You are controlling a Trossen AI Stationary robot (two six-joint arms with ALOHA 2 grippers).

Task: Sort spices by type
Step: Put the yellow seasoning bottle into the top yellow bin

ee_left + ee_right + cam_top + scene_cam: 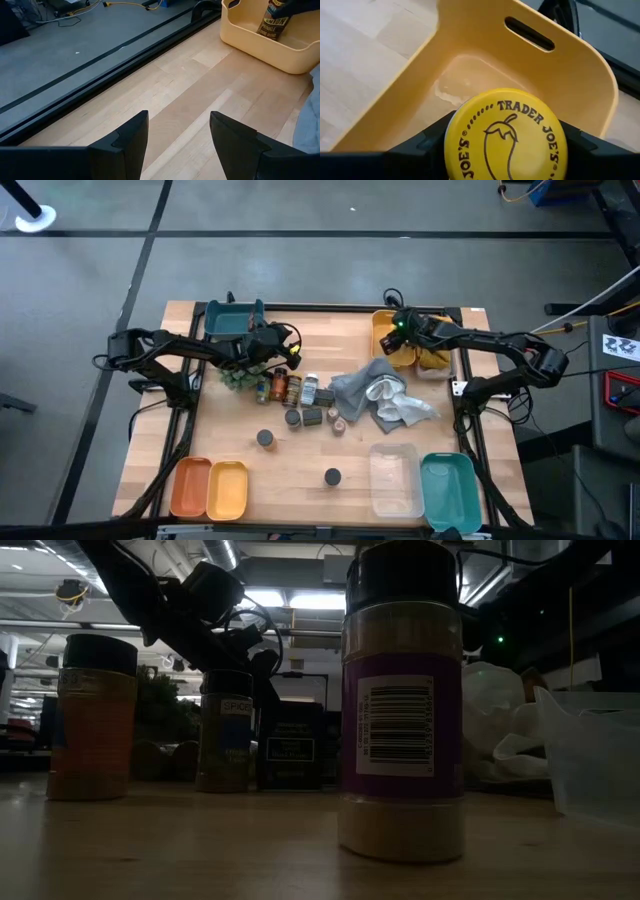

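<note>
Gripping a yellow-lidded jar [505,136], the right gripper [400,330] hangs over the yellow bin [470,65] at the table's far right; the lid, printed with a chili pepper, fills the space between the two dark fingers [427,142], which press on it from either side, and the bin's floor lies directly beyond it. Across the table, the left gripper [178,135] has its jaws spread apart with nothing but bare wooden table [200,100] between them; ahead of those jaws, well off, the same yellow bin shows with the jar held tilted in it by the right gripper. Just beside the left gripper in the high view sits a green plant ball [238,377], with a row of spice jars [288,388] close by and a teal bin [232,318] behind. Farther from both grippers, more jars [311,416] lie near a heap of grey and white cloths [385,400], and two dark-lidded jars [265,439] stand apart toward the near edge.
</note>
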